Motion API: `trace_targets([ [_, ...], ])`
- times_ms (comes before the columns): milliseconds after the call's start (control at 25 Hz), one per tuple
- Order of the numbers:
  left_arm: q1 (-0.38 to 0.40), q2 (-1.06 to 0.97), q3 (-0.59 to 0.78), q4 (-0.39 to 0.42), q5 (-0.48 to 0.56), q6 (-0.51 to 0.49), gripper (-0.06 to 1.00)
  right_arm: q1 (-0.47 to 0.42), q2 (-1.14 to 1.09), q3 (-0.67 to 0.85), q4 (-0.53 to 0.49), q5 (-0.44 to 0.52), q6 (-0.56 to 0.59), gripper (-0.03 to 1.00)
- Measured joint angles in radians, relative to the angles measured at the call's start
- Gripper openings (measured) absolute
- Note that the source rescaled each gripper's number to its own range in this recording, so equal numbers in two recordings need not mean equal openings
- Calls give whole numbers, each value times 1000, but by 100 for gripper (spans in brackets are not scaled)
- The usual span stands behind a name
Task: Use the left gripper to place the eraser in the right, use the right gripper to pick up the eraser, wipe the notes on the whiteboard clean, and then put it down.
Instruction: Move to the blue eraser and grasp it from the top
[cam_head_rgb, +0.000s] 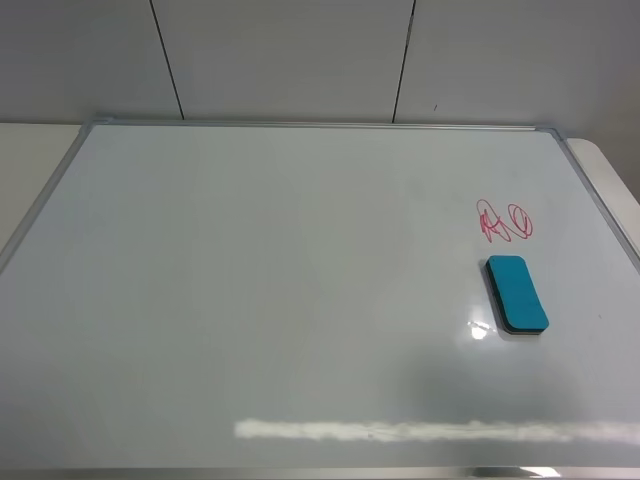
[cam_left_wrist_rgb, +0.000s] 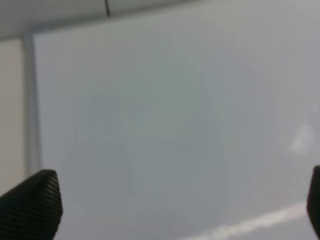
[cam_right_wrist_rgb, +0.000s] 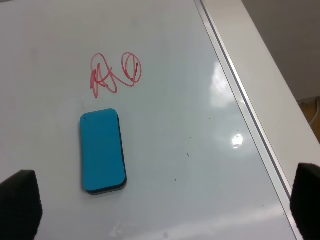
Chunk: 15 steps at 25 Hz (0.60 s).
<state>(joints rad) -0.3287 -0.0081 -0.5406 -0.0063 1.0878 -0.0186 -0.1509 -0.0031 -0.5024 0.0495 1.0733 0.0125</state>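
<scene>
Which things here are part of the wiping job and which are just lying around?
Part of the job:
- eraser, lying on the board
- red notes, just beyond the eraser
- whiteboard
- left end effector, open
- right end effector, open

Just lying around:
- nothing loose; only the table edge and wall panels

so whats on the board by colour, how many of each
teal-blue: 1, the eraser
red: 1, the notes, a scribble beside a circled shape
white: 1, the whiteboard itself
total: 3
</scene>
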Motion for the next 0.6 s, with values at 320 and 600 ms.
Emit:
trace_targets([
  [320,1,0,33,-28,-28,19,100,0,0,0,0,0,0,100],
  [600,172,0,33,-29,-29,19,100,0,0,0,0,0,0,100],
])
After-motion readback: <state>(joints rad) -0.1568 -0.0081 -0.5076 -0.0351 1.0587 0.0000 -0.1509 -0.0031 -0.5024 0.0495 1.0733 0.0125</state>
